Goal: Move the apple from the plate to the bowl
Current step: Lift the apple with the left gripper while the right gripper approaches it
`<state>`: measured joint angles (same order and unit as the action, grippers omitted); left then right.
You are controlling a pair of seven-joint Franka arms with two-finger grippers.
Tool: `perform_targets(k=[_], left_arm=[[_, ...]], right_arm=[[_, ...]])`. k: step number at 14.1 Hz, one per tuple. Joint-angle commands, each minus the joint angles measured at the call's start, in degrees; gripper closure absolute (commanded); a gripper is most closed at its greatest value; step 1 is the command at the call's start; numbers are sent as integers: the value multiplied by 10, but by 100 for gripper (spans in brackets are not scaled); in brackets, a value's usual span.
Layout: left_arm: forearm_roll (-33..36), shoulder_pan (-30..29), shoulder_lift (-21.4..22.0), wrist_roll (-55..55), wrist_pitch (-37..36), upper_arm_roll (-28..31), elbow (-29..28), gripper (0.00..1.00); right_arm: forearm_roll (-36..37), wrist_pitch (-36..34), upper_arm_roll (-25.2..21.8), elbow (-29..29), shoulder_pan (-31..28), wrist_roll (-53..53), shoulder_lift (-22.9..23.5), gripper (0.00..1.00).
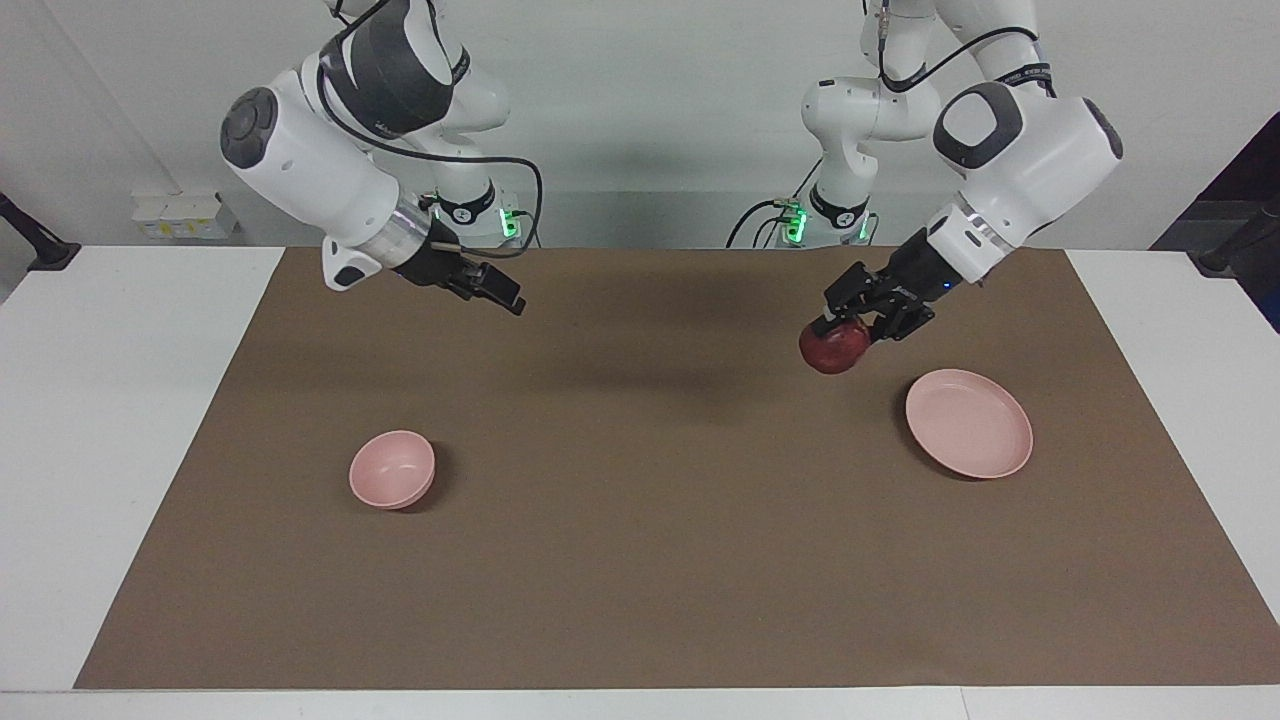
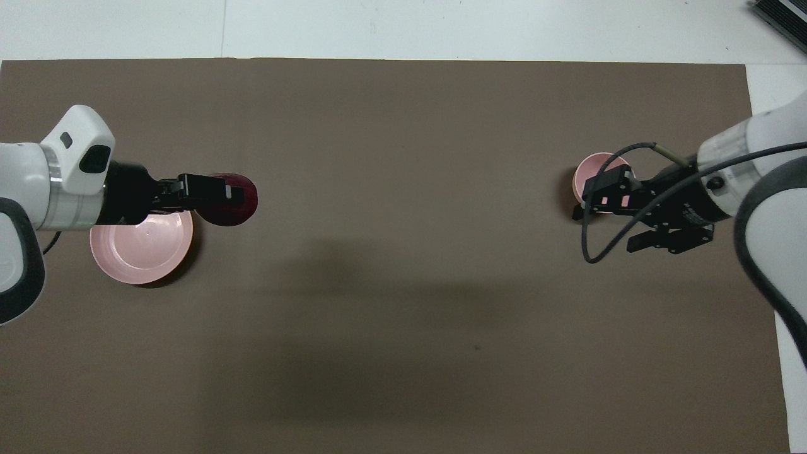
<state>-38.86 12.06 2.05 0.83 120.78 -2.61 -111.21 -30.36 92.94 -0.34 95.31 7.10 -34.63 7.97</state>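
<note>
The left tool [image 1: 845, 325] hangs in the air at the upper right of the facing view, its arm slanting down from the top right of that frame, and its fingers are pinching the apple [image 1: 834, 347], a dark red glossy fruit held clear of the brown mat [image 1: 640, 560] that covers the worktop. In the overhead view the same left tool [image 2: 217, 192] reaches in from the left edge at mid-height, and the apple [image 2: 239, 202] shows just past the edge of the plate [image 2: 135, 252], over bare mat rather than over the dish. The plate [image 1: 968, 422] lies flat and bare at the right of the facing view, below and to the right of the held fruit, apart from it. The bowl [image 1: 392, 468] stands upright at the lower left of the facing view, well apart from the plate, with nothing in it. The right tool [image 1: 490, 290] is raised at the upper left of the facing view, its arm slanting down from the top left, and its fingers stand spread with nothing between them. In the overhead view the right tool [image 2: 615, 214] comes in from the right edge and partly covers the bowl [image 2: 596, 165], of which only the upper rim shows.
</note>
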Motion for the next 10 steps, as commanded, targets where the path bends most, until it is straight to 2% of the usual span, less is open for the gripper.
perform_targets(k=[1, 5, 10], left_arm=[[-10, 58, 16, 58, 44, 8, -13, 100], [-10, 115, 16, 112, 83, 8, -15, 100], [-10, 179, 9, 153, 155, 9, -44, 100]], right_arm=[[-70, 45, 2, 15, 22, -70, 19, 0], [-205, 151, 1, 68, 68, -157, 27, 0], [-307, 225, 2, 114, 113, -195, 30, 0]])
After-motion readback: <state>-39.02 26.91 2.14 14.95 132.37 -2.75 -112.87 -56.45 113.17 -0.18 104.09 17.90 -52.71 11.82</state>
